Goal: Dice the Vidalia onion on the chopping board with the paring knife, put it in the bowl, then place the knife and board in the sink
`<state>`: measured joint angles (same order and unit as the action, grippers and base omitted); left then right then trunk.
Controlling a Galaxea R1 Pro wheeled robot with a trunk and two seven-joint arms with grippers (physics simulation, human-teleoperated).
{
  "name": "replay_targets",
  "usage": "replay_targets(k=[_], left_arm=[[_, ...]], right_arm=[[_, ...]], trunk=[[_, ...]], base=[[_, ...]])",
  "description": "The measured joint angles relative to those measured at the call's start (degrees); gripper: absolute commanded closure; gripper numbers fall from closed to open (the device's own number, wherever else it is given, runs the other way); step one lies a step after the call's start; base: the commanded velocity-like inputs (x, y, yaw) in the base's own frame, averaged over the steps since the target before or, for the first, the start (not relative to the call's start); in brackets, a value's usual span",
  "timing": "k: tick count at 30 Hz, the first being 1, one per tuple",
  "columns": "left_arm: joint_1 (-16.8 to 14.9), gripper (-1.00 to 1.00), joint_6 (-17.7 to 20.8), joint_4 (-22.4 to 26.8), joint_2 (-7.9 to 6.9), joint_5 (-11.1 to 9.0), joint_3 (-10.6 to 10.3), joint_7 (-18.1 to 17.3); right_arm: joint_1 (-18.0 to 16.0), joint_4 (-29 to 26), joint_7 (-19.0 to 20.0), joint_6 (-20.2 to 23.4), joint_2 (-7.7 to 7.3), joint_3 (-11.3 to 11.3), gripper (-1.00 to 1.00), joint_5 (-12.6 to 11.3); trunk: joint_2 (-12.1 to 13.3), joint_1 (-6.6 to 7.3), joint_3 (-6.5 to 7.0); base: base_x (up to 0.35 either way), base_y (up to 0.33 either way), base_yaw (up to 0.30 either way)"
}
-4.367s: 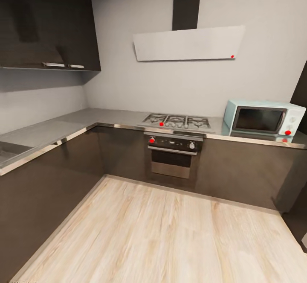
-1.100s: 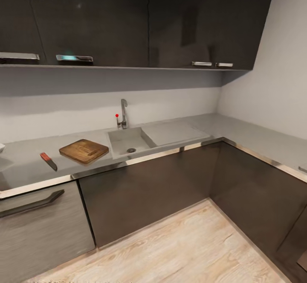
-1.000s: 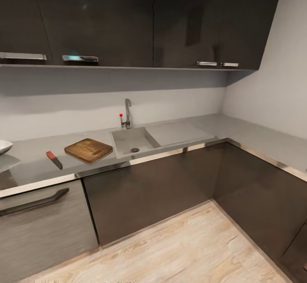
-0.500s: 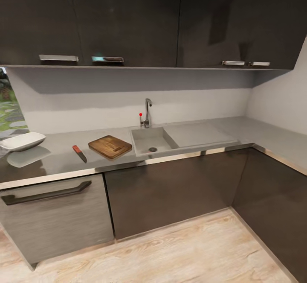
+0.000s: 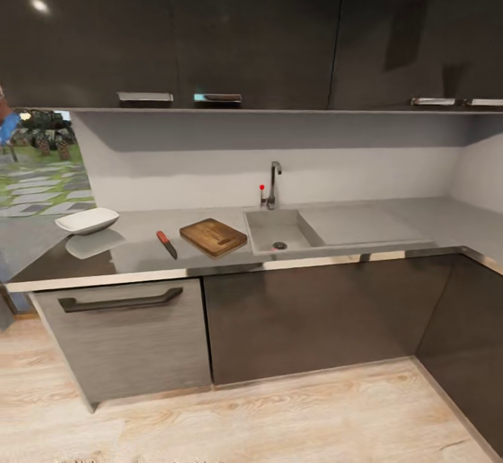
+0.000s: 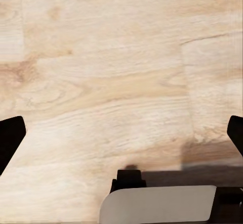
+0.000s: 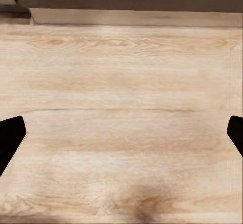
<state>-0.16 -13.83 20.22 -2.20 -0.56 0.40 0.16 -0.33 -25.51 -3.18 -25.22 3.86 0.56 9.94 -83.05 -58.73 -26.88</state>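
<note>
Here, in the head view, the countertop [image 5: 140, 257] is seen running along the wall over dark cabinets [image 5: 314, 316]. The sink [image 5: 269, 225] is set into it, with its drain [image 5: 279, 245] at the basin's near edge, the chrome tap [image 5: 274, 184] and the red-tipped lever [image 5: 262, 188] behind it, and the flat drainboard [image 5: 363, 224] on the far side from the board. The chopping board [image 5: 213, 236] is laid flat just beside the sink, not touching it. The paring knife [image 5: 166, 244] is laid near the board, on the side away from the sink, apart from it. The bowl [image 5: 87, 220] is placed well beyond the knife, near the countertop's end, with its reflection beneath it. An onion cannot be made out in the basin.

In the left wrist view, the left gripper [image 6: 121, 138] is held over the wooden floor [image 6: 101, 82], its dark fingertips [image 6: 10, 138] seen at opposite edges, spread wide, with nothing between the jaws. A pale part of the robot [image 6: 159, 203] is seen below them.

In the right wrist view, the right gripper [image 7: 121, 135] is likewise spread wide over the floor [image 7: 121, 82], nothing held between the jaws; a cabinet base [image 7: 131, 1] is seen ahead of them.
</note>
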Motion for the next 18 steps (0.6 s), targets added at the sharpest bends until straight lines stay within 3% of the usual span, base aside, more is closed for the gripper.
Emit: replay_targets(k=[15, 18], left_arm=[[0.0, -1.00, 0.0, 0.0, 0.00, 0.0, 0.0, 0.0], [0.0, -1.00, -0.1, 0.1, 0.00, 0.1, -0.1, 0.0]], right_arm=[[0.0, 0.0, 0.0, 0.0, -0.06, 0.0, -1.00, 0.1], [0.0, -0.1, 0.0, -0.1, -0.11, -0.1, -1.00, 0.0]], trunk=[[0.0, 0.00, 0.00], [0.0, 0.00, 0.00]], base=[[0.000, 0.000, 0.282], [0.000, 0.000, 0.105]])
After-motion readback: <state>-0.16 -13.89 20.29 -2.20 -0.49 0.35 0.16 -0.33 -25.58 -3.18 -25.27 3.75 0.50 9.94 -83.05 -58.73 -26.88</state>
